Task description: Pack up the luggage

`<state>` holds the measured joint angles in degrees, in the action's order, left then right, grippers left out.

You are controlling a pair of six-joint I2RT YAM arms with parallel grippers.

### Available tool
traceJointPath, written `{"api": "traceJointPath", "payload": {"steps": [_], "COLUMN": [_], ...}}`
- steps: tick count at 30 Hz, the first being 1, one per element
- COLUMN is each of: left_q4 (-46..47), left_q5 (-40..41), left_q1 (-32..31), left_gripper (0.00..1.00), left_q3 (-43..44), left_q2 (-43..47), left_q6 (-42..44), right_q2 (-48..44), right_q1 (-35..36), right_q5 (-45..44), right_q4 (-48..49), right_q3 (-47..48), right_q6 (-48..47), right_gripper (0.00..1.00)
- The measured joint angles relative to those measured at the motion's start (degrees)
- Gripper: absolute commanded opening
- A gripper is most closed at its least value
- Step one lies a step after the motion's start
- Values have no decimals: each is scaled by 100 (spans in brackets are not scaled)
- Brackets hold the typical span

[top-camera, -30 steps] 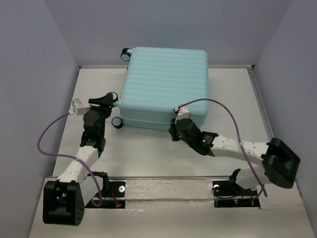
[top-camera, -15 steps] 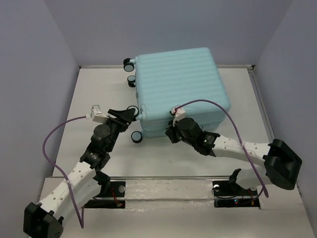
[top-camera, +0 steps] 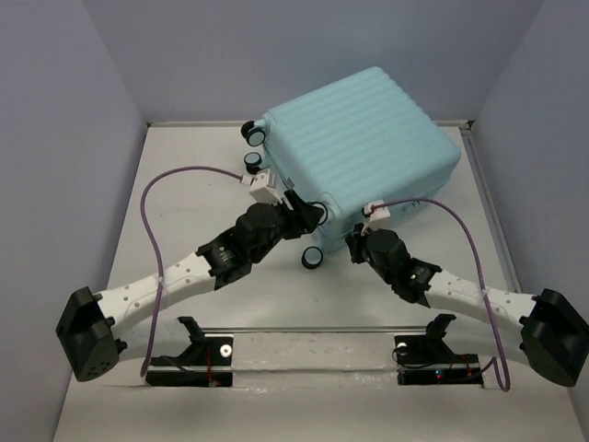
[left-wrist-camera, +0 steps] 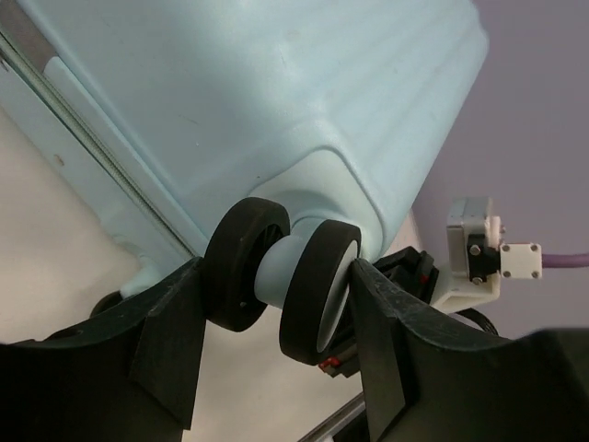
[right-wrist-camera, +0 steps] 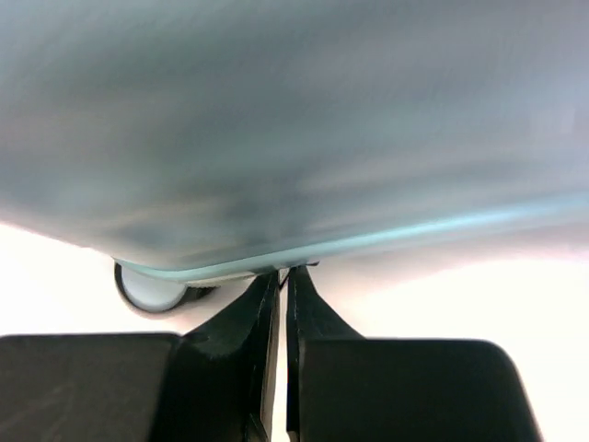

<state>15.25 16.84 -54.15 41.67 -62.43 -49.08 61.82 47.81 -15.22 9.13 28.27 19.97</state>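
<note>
The luggage (top-camera: pixel 363 147), a closed pale aqua ribbed suitcase, lies turned at an angle at the back of the table. My left gripper (top-camera: pixel 309 213) is at its near-left side. In the left wrist view my left gripper (left-wrist-camera: pixel 274 308) grips a black double spinner wheel (left-wrist-camera: pixel 317 285) under the aqua shell (left-wrist-camera: pixel 258 92). My right gripper (top-camera: pixel 354 242) is at the suitcase's near corner. In the right wrist view my right gripper (right-wrist-camera: pixel 282 274) is shut, its tips pinching a thin dark tab at the lower seam of the blurred shell (right-wrist-camera: pixel 294 120).
Other wheels show on the near corner (top-camera: pixel 313 258) and the left side (top-camera: pixel 252 164). A metal rail (top-camera: pixel 313 333) crosses the table's near edge. Grey walls stand close on the left, right and back. The right arm's wrist camera (left-wrist-camera: pixel 483 249) is just beyond the left gripper.
The suitcase has turned counter-clockwise and shifted right. My left arm swung right with the wheel. My right gripper moved right, staying at the suitcase's near edge.
</note>
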Motion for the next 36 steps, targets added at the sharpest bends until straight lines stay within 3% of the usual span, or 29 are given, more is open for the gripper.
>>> {"api": "traceJointPath", "payload": {"steps": [3, 8, 9, 14, 22, 27, 30, 32, 33, 34, 36], "left_q4": [-955, -1753, -1818, -1047, 48, 310, 382, 385, 385, 380, 297], "left_q5": [-520, -1353, -1547, -2406, -2979, -2914, -2863, -2813, -2780, -2758, -2723], "left_q1": [70, 94, 103, 28, 518, 623, 688, 706, 708, 691, 568], "left_gripper": [6, 6, 6, 6, 6, 6, 6, 6, 7, 27, 53], "left_q3": [1191, 2398, 2529, 2597, 2376, 2181, 1762, 1545, 1412, 1307, 1126], "left_q2": [-837, -1740, -1832, -2227, -1899, -1506, -1106, -942, -861, -813, -734], "left_q6": [479, 723, 710, 483, 251, 249, 260, 365, 461, 570, 850], "right_q2": [-50, -105, -120, -804, -2973, -3259, -3230, -3119, -3001, -2820, -2697], "right_q1": [328, 428, 448, 1572, 1598, 1517, 1281, 1023, 789, 468, 238], "right_q5": [-1191, -2201, -2166, 306, 632, -127, -374, -426, -457, -483, -531], "right_q4": [898, 1742, 1731, 1867, 243, -1543, -2127, -2389, -2492, -2603, -2664], "right_q3": [-509, -1016, -1023, -879, -1075, -1019, -994, -960, -916, -846, -802], "right_q6": [249, 450, 496, 835, 1145, 1587, 1762, 1858, 1917, 1978, 2037], "right_gripper": [7, 7, 7, 7, 7, 7, 7, 15, 20, 35, 39]}}
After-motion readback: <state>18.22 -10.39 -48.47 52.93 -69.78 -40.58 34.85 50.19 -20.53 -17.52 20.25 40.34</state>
